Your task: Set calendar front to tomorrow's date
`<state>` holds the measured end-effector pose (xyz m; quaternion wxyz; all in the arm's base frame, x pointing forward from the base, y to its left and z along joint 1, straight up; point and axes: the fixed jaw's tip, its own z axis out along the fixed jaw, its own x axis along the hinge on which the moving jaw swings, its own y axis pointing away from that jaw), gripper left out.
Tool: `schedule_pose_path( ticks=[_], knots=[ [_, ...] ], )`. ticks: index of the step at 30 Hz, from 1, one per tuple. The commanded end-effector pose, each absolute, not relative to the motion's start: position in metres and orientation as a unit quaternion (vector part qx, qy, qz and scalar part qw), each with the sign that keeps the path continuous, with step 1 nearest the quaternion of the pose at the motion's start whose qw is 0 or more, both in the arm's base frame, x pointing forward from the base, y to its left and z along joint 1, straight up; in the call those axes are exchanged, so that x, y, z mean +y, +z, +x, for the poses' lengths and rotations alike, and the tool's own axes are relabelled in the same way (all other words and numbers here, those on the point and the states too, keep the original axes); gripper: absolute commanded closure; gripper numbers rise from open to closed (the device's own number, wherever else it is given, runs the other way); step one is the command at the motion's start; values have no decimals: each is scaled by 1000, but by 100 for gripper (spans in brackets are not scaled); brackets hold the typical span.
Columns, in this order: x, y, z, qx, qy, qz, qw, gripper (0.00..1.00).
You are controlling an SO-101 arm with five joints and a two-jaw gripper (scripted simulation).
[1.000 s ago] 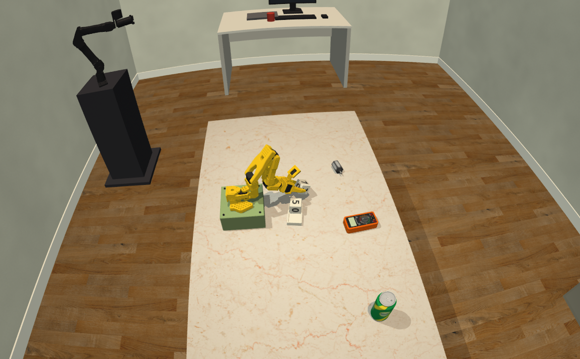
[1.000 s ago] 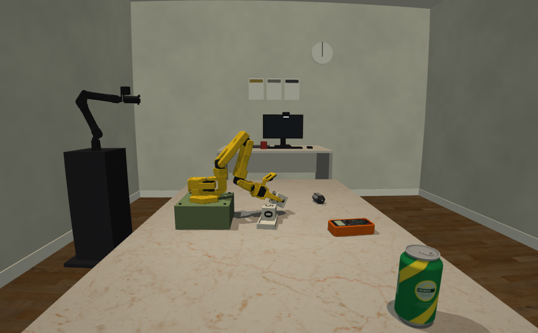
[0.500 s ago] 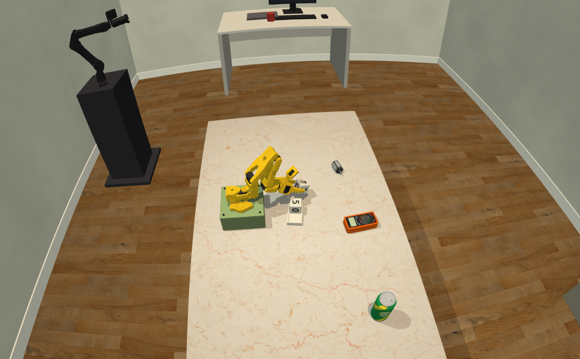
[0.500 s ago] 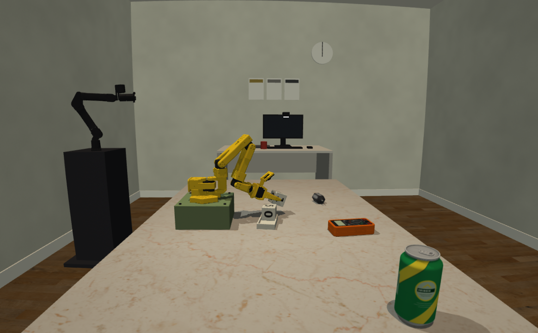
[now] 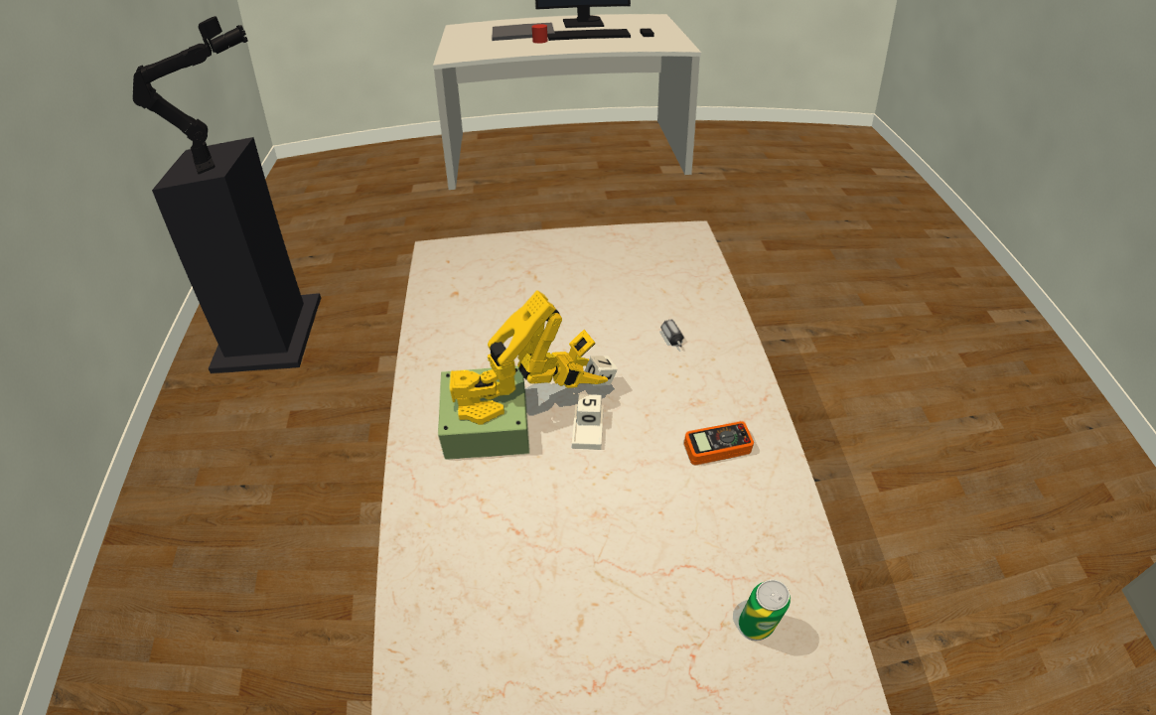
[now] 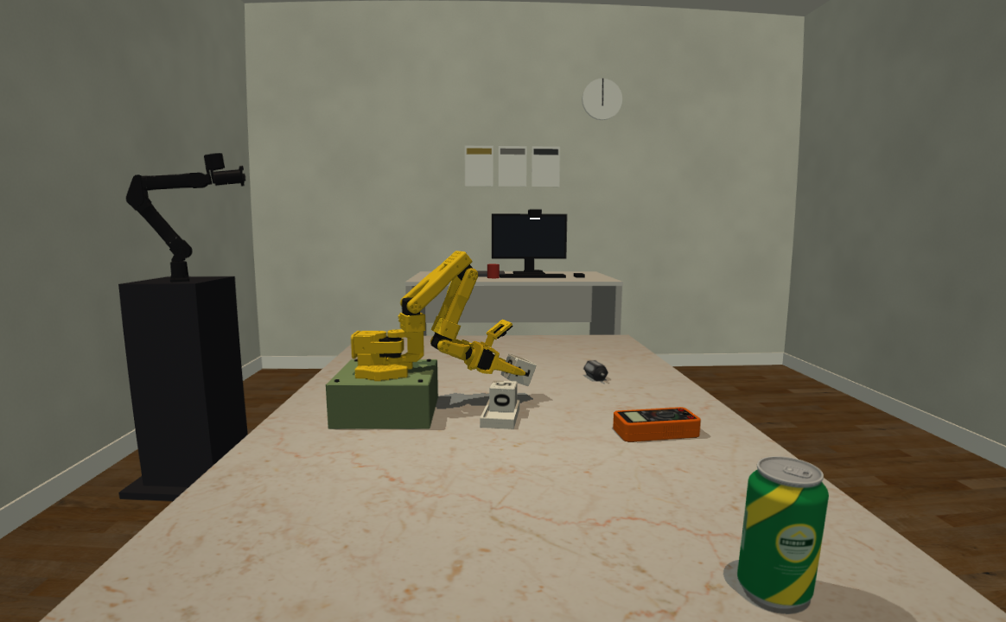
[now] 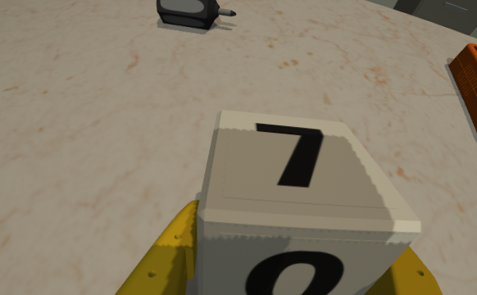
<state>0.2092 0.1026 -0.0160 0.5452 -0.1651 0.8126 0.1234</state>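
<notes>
Wrist view: cube (image 7: 300, 197) clamped between gripper (image 7: 288, 266) jaws.

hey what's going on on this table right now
A small yellow arm is changing a block calendar. Its tool is shut on one number cube, held in the air beyond the tray; the wrist view shows a 7 on one face and part of a round digit on another. The second cube sits in the tray, with 5 and 0 readable from above. A multimeter, a soda can and a small dark gadget lie untouched.
</notes>
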Motion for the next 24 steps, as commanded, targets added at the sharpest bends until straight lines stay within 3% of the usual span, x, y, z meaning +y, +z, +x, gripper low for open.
schedule_pose_path(
  ticks=[1, 24],
  knots=[
    [104, -15, 207, 812, 129, -164, 545, 100],
    [104, -24, 206, 816, 128, -165, 539, 100]
  ],
)
